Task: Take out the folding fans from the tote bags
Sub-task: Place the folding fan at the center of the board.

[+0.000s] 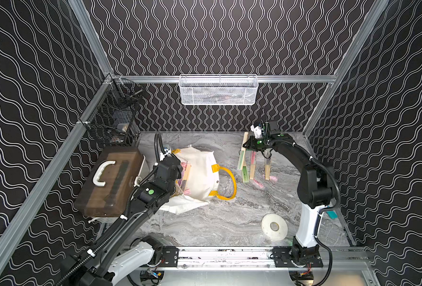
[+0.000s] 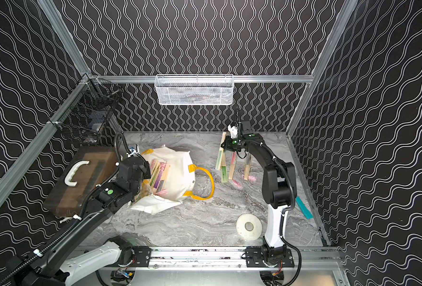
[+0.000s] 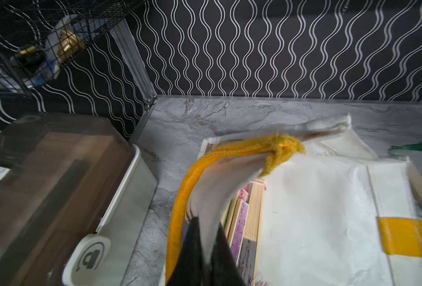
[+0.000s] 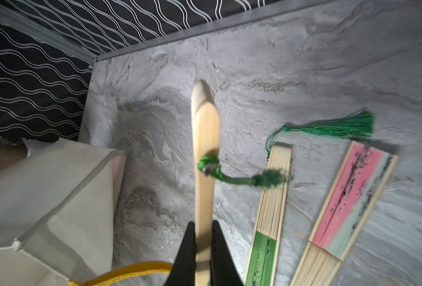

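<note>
Several fans (image 2: 159, 173) lie in bag (image 1: 200, 168), 10 o'clock | left gripper (image 3: 206, 222) pinches its rim (image 3: 229, 178); cloth could slip, mouth falls shut | right gripper (image 4: 202, 226) pinches fan (image 4: 205, 128) at 1 o'clock; tassel (image 4: 267, 179) may snag laid fans (image 1: 252, 163), dragging them
</note>
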{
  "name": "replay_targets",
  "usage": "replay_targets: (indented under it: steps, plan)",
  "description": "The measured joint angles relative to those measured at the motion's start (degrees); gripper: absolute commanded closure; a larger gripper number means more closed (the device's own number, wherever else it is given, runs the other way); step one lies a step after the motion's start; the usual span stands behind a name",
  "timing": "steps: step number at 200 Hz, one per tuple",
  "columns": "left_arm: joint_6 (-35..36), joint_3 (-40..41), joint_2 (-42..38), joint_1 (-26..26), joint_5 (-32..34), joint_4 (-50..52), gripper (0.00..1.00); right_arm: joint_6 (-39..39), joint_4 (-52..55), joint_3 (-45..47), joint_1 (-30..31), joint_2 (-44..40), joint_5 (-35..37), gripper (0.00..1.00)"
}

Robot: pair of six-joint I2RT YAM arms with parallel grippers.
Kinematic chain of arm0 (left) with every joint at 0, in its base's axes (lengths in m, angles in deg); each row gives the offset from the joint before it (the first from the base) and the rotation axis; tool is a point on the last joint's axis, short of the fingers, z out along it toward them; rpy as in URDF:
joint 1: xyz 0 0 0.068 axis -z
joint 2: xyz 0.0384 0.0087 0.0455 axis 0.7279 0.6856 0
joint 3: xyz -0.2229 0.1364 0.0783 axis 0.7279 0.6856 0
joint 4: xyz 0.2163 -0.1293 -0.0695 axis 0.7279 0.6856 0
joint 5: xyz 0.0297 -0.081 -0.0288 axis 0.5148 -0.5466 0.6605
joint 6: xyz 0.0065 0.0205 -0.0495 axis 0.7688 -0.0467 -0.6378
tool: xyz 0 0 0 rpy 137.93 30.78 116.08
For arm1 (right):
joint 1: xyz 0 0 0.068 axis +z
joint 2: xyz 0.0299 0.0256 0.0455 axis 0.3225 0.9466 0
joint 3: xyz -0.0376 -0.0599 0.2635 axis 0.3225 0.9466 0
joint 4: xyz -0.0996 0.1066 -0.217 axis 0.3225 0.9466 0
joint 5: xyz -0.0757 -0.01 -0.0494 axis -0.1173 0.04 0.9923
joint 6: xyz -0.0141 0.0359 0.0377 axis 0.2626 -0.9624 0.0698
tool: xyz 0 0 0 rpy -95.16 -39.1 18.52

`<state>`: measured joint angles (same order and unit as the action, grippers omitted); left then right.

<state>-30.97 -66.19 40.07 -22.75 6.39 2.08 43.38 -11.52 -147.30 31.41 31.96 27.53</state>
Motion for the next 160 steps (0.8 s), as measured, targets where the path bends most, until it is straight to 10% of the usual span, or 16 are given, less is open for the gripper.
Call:
replay_targets:
  steps: [160]
  plan:
    - [0.2, 0.0, -0.4, -0.5, -5.0, -2.3, 1.00, 4.8, 12.7, -18.9, 5.8, 22.4, -8.3, 0.97]
